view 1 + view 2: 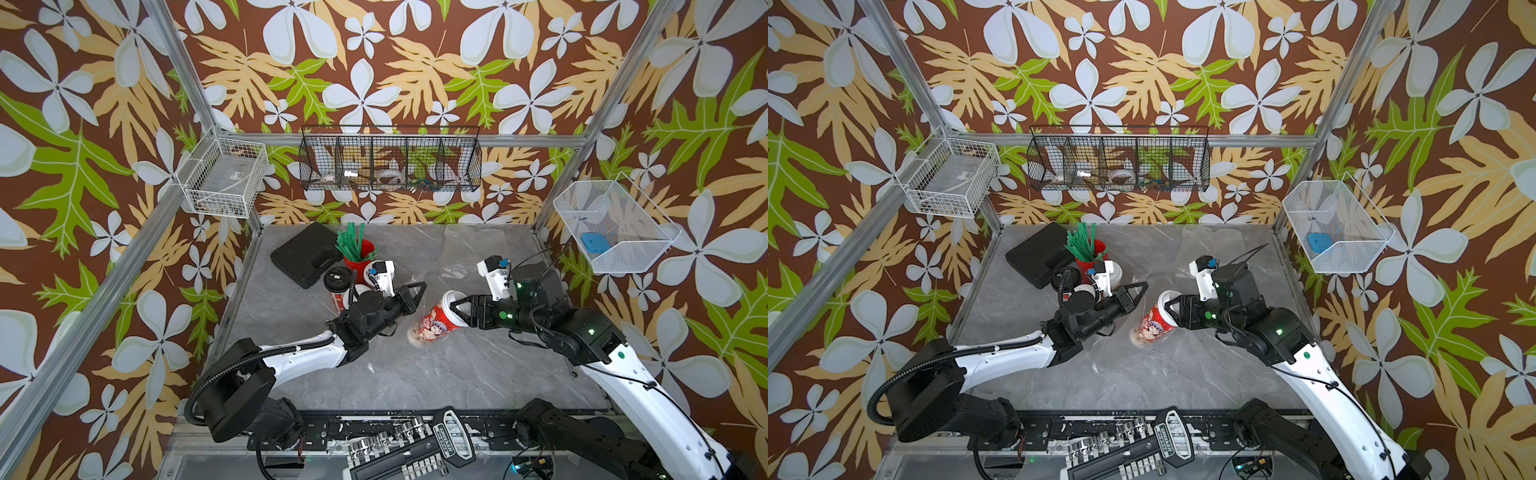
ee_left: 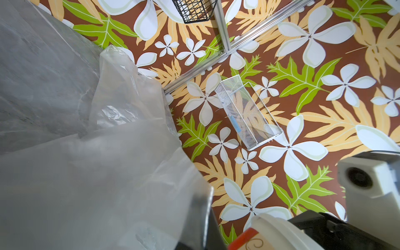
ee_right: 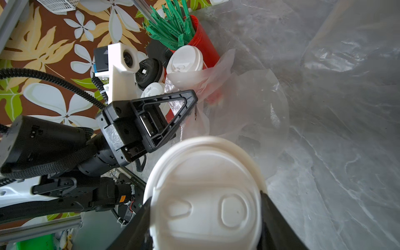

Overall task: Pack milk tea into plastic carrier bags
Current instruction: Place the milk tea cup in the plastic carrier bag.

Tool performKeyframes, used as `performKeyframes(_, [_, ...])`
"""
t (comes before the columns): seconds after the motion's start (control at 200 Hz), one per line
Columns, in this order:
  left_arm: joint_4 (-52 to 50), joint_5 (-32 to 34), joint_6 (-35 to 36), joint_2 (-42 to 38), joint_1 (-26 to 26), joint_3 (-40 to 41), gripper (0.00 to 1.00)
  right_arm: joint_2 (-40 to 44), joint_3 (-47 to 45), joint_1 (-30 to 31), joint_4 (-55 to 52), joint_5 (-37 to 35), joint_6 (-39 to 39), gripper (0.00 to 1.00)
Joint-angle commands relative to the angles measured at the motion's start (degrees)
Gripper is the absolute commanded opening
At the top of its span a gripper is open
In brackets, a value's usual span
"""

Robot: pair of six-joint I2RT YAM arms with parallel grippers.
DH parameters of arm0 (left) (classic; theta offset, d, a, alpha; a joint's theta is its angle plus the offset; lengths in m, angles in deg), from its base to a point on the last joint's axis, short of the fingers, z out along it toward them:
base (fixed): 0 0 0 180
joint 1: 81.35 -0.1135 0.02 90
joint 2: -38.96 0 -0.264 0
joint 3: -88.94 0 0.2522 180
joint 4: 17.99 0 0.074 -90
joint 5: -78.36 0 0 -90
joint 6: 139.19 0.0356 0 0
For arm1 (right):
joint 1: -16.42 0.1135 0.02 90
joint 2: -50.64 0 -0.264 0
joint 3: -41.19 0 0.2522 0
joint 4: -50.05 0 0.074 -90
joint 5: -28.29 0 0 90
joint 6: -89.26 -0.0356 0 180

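My right gripper (image 1: 454,311) (image 1: 1170,308) is shut on the white lid end of a red-and-white milk tea cup (image 1: 434,322) (image 1: 1154,322), held tilted above the table. In the right wrist view its lid (image 3: 205,190) fills the space between my fingers (image 3: 279,223). My left gripper (image 1: 422,286) (image 1: 1144,286) (image 3: 191,98) is shut on the edge of a transparent plastic carrier bag (image 2: 86,173) (image 3: 249,112), whose film drapes round the cup's base (image 1: 415,337). Three more milk tea cups stand behind the left wrist: one black-lidded (image 1: 337,279) (image 3: 149,71), two white-lidded (image 3: 186,58) (image 3: 152,91).
A red cup of green straws (image 1: 356,248) and a black case (image 1: 305,253) stand at the back left. More clear plastic (image 1: 1221,239) lies at the back right of the table. Wire baskets (image 1: 390,160) hang on the walls. A socket set (image 1: 415,446) lies along the front edge.
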Motion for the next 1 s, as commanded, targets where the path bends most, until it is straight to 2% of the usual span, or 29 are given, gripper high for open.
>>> performKeyframes(0.0, [7.96, -1.03, -1.22, -0.76, -0.11, 0.38, 0.0, 0.22, -2.49, 0.01, 6.77, 3.21, -2.75, 0.59])
performKeyframes(0.395, [19.04, -0.18, -3.57, -1.93, -0.11, 5.63, 0.0, 1.07, -12.61, 0.09, 19.17, 4.96, -8.64, 0.59])
performKeyframes(0.676, [24.82, -0.4, -5.38, -0.84, -0.11, 6.71, 0.0, -1.79, -12.87, 0.33, 18.91, 5.79, -8.18, 0.59])
performKeyframes(0.996, [28.39, -1.05, -6.19, 0.01, -0.11, 6.41, 0.0, -7.58, -11.47, 5.07, 17.34, 3.42, -6.63, 0.59])
